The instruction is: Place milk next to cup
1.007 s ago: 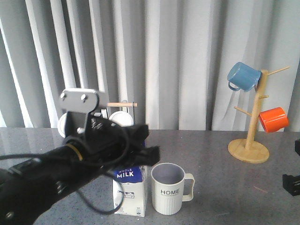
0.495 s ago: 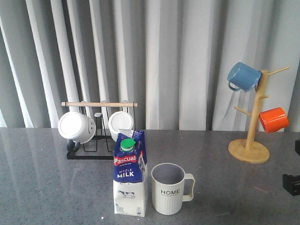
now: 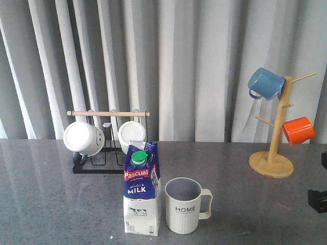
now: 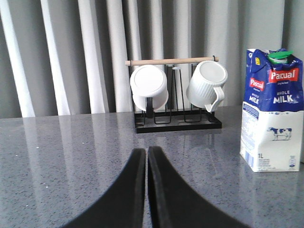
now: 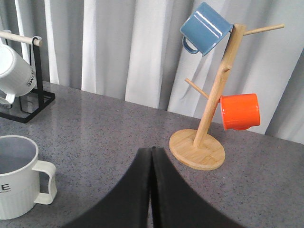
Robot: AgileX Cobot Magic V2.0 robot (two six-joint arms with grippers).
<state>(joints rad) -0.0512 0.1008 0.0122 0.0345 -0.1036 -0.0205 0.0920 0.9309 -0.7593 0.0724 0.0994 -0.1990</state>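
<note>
Blue-and-white milk stood upright just beside the cup, on its left, apart from it; task judged done. Left gripper and right gripper both clenched on nothing (fingers pressed together). Risk: a careless arm sweep toppling the tall carton. White mugs on black rack behind, wooden mug tree well right; nothing obstructing.

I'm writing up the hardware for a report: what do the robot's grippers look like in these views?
Only the fingers show. In the left wrist view, the left gripper has two smooth matte black fingers, broad at the base and curving to narrow tips. The right gripper looks the same: two plain black curved fingers. No markings, cables or pads are visible. In the front view, dark parts at the right edge are too cropped to identify.
</note>
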